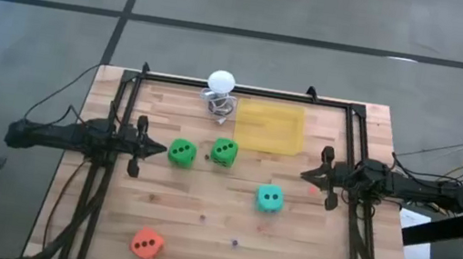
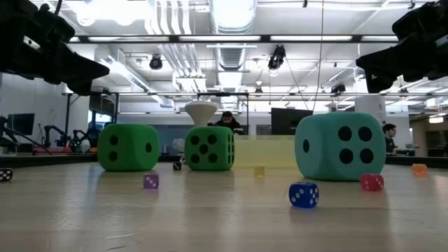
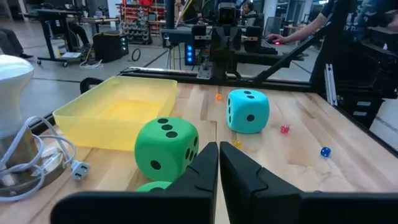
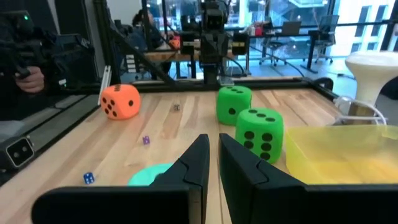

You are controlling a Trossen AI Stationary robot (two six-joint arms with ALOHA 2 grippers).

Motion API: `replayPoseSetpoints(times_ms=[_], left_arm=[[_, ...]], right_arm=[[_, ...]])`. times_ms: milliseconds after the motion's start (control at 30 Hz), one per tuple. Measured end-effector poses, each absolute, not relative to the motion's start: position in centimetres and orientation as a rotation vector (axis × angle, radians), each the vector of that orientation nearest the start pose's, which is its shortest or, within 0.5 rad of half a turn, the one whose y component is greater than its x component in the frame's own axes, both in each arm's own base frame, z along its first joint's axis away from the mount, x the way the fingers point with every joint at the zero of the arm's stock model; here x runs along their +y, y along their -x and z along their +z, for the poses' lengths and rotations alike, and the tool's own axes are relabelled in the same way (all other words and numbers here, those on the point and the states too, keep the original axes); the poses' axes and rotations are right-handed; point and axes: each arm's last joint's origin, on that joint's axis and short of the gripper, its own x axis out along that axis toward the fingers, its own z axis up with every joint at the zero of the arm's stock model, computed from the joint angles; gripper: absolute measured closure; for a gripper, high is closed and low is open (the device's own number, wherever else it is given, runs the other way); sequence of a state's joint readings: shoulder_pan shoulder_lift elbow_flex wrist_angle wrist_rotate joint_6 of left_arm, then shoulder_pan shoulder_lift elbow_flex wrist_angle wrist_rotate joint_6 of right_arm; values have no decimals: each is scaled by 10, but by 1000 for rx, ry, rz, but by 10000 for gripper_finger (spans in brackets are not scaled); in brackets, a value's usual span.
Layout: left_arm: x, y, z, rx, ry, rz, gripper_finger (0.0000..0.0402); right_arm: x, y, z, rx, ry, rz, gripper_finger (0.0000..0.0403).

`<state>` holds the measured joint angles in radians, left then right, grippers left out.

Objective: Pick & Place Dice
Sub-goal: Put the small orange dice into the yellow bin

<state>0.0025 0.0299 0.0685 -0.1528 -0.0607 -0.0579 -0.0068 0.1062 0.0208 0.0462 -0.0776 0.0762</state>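
While both arms hung level over the table (image 1: pixel 305 251) at opposite edges, the question for the coming move was which die lay in front of which pincer. At the left edge the left pincer (image 1: pixel 159 148) pointed inward with its fingers drawn nearly together, only a thin slit between them in its wrist view, holding nothing. Just beyond its tips, almost in line with its reach, sat the first green die (image 1: pixel 181 152), close but not touching. Well to the near side of that pincer, toward the near left corner, lay the orange die (image 1: pixel 146 244), apart from everything else. Next rightward came the second green die (image 1: pixel 224 152), just beside the first and a little farther back, near the yellow tray (image 1: pixel 271 126) and the white ball (image 1: pixel 221 81) on its wire stand. Rightward again, the teal die (image 1: pixel 270 199) rested nearer the front edge, off to one side of the right pincer's line rather than straight ahead. At the right edge the right pincer (image 1: pixel 308 173) faced inward, likewise narrowed to a slim gap and empty. By my judgement the left arm was the nearer to the first green die and needed only to spread its fingers and drop, while the teal die suited the right arm after a sideways shift.
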Motion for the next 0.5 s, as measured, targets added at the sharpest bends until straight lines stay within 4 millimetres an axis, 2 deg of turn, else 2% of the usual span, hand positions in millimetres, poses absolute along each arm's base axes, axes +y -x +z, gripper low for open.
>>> replayPoseSetpoints(times_ms=[500], left_arm=[[2, -95, 170, 113, 49, 65, 378]], right_arm=[[1, -103, 171, 31, -65, 41, 369]])
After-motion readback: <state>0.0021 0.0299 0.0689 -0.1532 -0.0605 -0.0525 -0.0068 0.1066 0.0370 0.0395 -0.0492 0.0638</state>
